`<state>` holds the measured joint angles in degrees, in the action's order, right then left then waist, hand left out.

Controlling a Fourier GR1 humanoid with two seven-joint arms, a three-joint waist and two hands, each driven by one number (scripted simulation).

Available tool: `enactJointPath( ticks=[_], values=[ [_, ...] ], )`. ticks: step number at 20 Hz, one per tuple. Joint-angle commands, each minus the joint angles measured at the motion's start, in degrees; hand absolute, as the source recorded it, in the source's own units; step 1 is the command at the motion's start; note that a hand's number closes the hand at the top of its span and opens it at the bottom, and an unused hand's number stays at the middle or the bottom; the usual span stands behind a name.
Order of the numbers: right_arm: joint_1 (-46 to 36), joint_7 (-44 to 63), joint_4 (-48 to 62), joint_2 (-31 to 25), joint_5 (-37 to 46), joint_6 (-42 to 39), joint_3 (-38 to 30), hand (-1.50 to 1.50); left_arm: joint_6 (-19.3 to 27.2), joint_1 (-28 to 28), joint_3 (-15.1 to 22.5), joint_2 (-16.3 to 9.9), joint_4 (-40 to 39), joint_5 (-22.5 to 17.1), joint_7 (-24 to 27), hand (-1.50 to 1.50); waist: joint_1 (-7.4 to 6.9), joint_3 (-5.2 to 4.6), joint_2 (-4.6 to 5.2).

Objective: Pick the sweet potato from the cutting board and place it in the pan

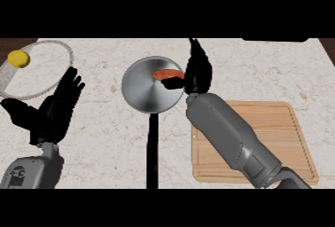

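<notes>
The orange sweet potato lies in the upper right part of the round steel pan, whose black handle runs down toward the lower edge. My right hand stands over the pan's right rim with straight fingers pointing away from me. Its thumb sticks out to the left just below the sweet potato and touches it. The right forearm crosses the wooden cutting board, which carries nothing that I can see. At the left, my left hand rests open, fingers up.
A round wire-rimmed dish sits at the far left with a yellow lemon in it, just beyond the left hand's fingertips. A dark object lies at the counter's far edge.
</notes>
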<state>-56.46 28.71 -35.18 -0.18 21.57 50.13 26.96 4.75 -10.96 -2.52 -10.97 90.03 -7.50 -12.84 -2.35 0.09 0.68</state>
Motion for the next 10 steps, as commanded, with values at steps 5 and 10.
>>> enactJointPath(
  ticks=[5,10],
  values=[
    [16.9,-13.7,-24.2,-3.6,-9.6,0.0,-4.6,-1.50,0.0,2.5,-2.6,-0.4,0.5,-1.3,0.8,0.00,3.47,-0.01,-1.13],
    [31.1,-20.7,-40.3,-7.2,-16.2,-7.6,-4.1,-1.50,1.4,2.8,-1.3,0.3,3.5,0.1,-1.5,0.00,3.45,-0.02,-1.08]
  ],
)
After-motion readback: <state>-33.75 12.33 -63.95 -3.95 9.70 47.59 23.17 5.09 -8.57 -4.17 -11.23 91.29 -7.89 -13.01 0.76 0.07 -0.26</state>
